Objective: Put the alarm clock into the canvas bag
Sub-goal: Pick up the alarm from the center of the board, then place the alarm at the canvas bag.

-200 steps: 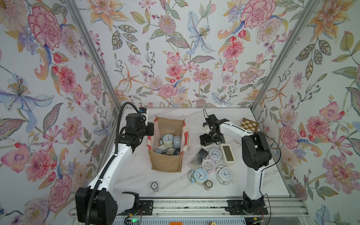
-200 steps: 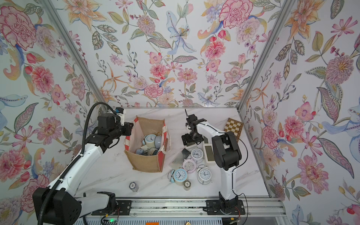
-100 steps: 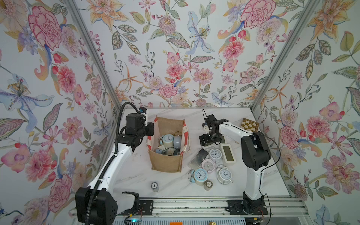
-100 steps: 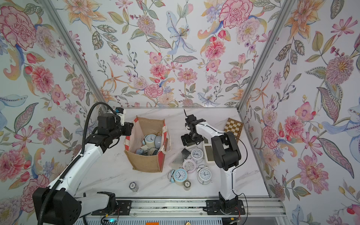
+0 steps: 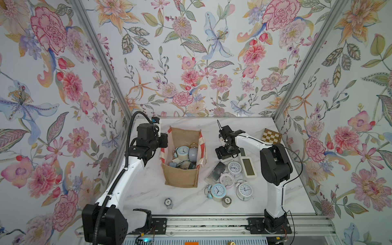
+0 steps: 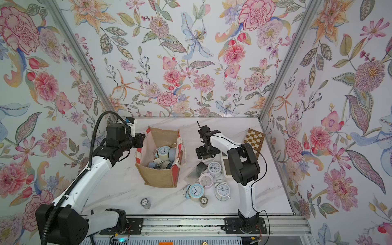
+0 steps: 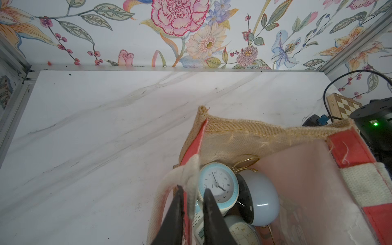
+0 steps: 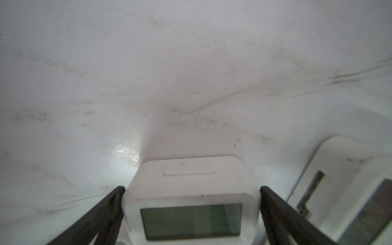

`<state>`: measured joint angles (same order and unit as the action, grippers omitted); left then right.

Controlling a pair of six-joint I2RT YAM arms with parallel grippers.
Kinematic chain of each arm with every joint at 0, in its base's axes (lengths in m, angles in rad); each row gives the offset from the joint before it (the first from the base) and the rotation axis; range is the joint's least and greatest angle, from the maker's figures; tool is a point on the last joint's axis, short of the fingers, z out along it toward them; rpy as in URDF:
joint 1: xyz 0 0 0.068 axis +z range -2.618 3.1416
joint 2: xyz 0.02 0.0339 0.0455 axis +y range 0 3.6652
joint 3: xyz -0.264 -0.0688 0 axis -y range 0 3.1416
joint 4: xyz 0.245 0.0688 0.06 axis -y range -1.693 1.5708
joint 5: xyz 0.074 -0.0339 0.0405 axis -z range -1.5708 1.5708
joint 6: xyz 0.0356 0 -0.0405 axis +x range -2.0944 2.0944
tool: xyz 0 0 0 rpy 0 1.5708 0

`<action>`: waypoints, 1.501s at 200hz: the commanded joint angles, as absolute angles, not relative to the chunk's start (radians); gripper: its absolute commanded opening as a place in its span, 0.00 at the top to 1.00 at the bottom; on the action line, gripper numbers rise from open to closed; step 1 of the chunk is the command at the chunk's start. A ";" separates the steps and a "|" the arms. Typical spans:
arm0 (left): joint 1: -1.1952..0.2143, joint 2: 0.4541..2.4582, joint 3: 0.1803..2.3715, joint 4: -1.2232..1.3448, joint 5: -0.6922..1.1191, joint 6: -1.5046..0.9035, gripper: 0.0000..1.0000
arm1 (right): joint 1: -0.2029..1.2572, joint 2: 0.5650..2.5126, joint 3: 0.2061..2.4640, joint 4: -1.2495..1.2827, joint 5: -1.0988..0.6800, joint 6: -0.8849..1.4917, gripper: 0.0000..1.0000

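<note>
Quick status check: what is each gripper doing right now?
Left gripper: closed on the white handle of the canvas bag.
Right gripper: open, straddling the white digital clock.

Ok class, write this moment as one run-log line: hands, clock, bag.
left hand: shut on handle of canvas bag | right hand: open, straddling white digital clock | clock: not yet in bag

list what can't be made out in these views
Right wrist view: the bottom edge cuts off the lower part of the white digital clock.
Top views: the right gripper hides that clock.
Top views: whatever lies deep in the canvas bag is buried under the blue clock.
Top views: the lone small round object is too small to identify.
</note>
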<state>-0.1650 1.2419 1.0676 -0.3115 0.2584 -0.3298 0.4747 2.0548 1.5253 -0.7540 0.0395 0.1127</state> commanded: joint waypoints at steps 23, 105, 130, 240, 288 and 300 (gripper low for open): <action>-0.172 1.223 1.063 -0.300 0.279 -0.339 0.80 | 0.473 2.083 1.539 -0.770 0.060 0.133 0.01; -0.172 1.221 1.061 -0.301 0.278 -0.337 0.78 | 0.473 2.011 1.567 -0.792 0.060 0.135 0.14; -0.172 1.220 1.057 -0.301 0.278 -0.338 0.77 | 0.477 1.967 1.600 -0.817 0.063 0.137 0.16; -0.171 1.212 1.037 -0.317 0.284 -0.328 0.71 | 0.581 1.788 1.835 -0.842 0.023 0.037 0.23; -0.171 1.210 1.022 -0.329 0.296 -0.321 0.71 | 0.702 1.814 1.996 -0.842 0.000 -0.087 0.27; -0.173 1.209 1.017 -0.328 0.298 -0.320 0.72 | 0.728 1.830 2.030 -0.842 -0.022 -0.124 0.28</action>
